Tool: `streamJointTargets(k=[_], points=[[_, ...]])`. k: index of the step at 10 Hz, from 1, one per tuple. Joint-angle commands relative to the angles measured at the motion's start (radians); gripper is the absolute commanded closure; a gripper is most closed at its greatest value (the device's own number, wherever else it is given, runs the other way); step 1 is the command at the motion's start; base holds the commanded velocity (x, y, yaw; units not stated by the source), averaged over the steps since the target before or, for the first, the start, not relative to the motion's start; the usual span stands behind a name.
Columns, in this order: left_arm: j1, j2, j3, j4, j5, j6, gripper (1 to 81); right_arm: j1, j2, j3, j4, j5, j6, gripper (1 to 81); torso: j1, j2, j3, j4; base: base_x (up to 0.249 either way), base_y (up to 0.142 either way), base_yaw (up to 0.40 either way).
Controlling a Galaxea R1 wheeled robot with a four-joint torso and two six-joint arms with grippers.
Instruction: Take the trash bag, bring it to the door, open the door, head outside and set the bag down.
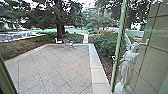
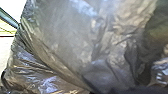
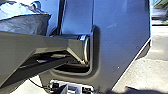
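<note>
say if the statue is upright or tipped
Upright: in the head view, the statue stands with its head at the top.

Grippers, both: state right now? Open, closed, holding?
Left: can't tell open or closed; trash bag is close to its wrist camera, likely held, not confirmed.
Right: can't tell open or closed, nor whether it holds anything.

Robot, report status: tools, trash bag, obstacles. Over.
Both tools, grip unconfirmed. Trash bag close at left wrist. Paving ahead; green post and pale statue off to the right.
</note>
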Motion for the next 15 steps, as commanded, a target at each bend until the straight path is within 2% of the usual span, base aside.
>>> streamJointTargets(k=[1, 15], points=[[-0.053, -0.003, 0.002, -0.006, 0.071, 0.006, 81.1, 0.047, 0.013, 0.009, -0.003, -0.054, -0.002, 1.0, 0.000, 0.000, 0.000, 0.000, 0.094, 0.000, 0.000], [-0.053, -0.003, 0.003, 0.002, 0.071, 0.006, 81.1, 0.043, 0.013, 0.013, -0.016, -0.054, -0.005, 1.0, 0.000, 0.001, 0.000, 0.000, 0.112, 0.000, 0.000]])
